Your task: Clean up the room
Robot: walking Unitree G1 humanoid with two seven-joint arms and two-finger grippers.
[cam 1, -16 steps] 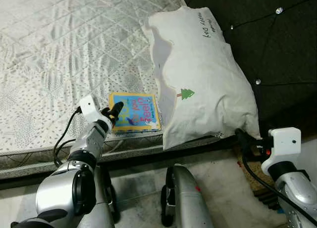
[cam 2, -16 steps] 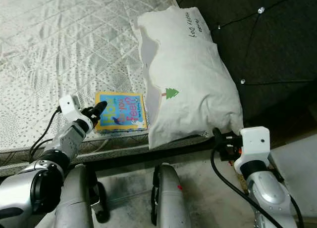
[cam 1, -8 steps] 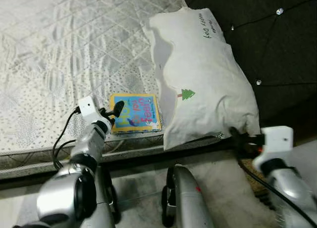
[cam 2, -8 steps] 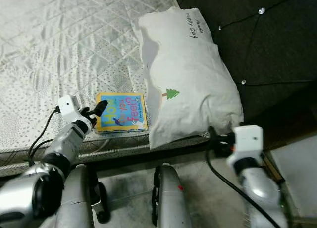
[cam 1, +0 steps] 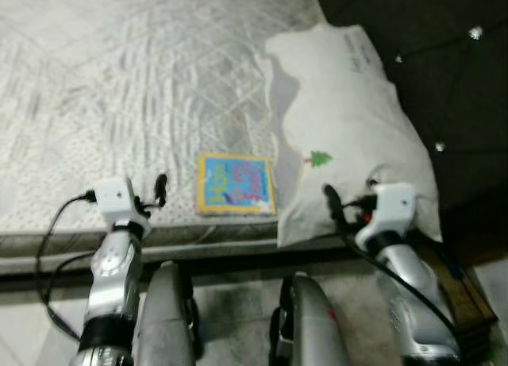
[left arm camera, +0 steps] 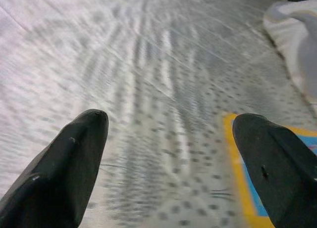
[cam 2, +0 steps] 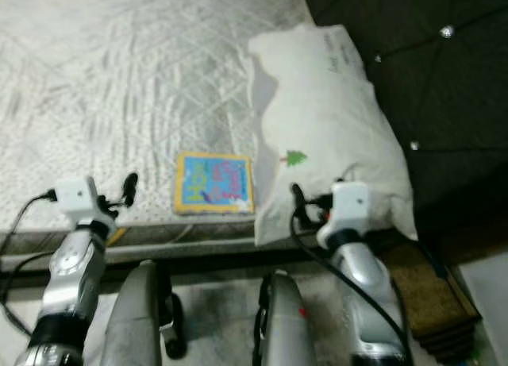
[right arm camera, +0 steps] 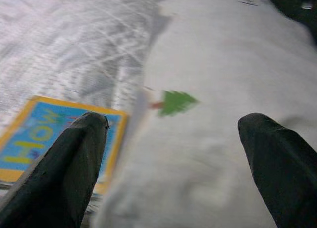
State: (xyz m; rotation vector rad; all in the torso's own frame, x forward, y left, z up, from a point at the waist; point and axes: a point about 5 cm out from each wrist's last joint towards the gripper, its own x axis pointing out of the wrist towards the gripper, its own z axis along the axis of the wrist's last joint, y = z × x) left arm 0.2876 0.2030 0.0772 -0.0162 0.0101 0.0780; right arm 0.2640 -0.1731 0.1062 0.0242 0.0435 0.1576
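facing the bed: both arms are raised over its near edge, so the tidying looks set to begin with what lies on the mattress.
head views: a yellow-bordered book [cam 1: 235,183] lies flat on the quilted mattress [cam 1: 119,88] near its front edge, just beside a white pillow [cam 1: 349,136] with a small green tree print. the pillow leans toward the dark tufted headboard [cam 1: 444,72].
left end effector [cam 1: 155,193]: hovers over the mattress edge, to the left of the book and apart from it.
right end effector [cam 1: 333,201]: sits at the pillow's lower front corner; contact cannot be told through the blur.
left wrist view: fingers [left arm camera: 74,159] spread wide and empty, the book's yellow corner by one fingertip.
right wrist view: fingers [right arm camera: 69,163] wide apart and empty, aimed at the pillow, likely lining up a grasp there.
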